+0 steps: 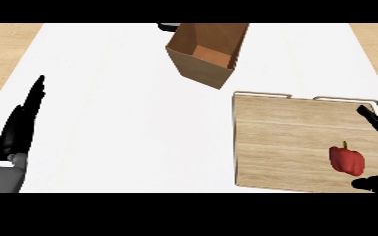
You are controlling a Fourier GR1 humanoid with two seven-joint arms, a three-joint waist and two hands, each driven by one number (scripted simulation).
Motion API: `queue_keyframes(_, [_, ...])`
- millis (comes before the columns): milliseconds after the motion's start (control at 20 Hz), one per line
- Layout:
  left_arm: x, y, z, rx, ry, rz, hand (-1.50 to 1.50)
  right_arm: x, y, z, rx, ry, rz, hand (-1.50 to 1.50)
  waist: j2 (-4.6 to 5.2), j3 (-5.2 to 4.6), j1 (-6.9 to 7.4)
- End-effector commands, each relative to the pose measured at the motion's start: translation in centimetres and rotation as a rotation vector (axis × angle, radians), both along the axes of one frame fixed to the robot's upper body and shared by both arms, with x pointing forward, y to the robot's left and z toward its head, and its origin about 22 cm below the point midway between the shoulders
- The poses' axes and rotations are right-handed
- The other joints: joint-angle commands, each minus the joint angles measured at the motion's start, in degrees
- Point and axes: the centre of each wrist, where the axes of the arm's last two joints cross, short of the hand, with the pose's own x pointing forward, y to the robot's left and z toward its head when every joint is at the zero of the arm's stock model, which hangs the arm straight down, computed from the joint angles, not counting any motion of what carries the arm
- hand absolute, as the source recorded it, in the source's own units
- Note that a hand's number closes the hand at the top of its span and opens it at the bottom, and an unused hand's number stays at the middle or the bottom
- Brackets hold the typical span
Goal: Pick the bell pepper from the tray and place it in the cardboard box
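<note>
**Right robot hand brackets the pepper**

Right robot hand shows only at the view's right edge, fingers spread either side of the bell pepper, which lies on the tray, stem pointing away. Cardboard box stands well apart, up-left. Left robot hand rests open, far off on the tabletop.

wooden tray, matt cardboard box

A kitchen, by the look of it: a broad white desk edged with pale wood carries a light wooden tray with thin metal handles, on which lies a small red bell pepper.
</note>
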Motion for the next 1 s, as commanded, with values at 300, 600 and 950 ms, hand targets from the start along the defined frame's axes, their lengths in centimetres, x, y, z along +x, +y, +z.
queue_keyframes(300, [0.3, 0.2, 1.3, 0.005, 0.002, 0.001, 0.00, 0.5, 0.5, -2.5, 0.063, -0.091, 0.199, -1.50, -0.22, -0.05, -0.52])
queue_keyframes(600, [-0.3, -0.7, -0.8, -0.003, -0.009, 0.016, 0.00, 0.4, 1.7, -2.6, 0.107, -0.129, 0.255, -1.50, -0.29, -0.12, -1.53])
queue_keyframes(950, [-0.2, -1.2, -0.5, -0.017, 0.021, 0.014, 0.00, 0.2, 1.1, -0.8, 0.121, -0.185, 0.311, -1.50, -0.46, -0.07, -1.89])
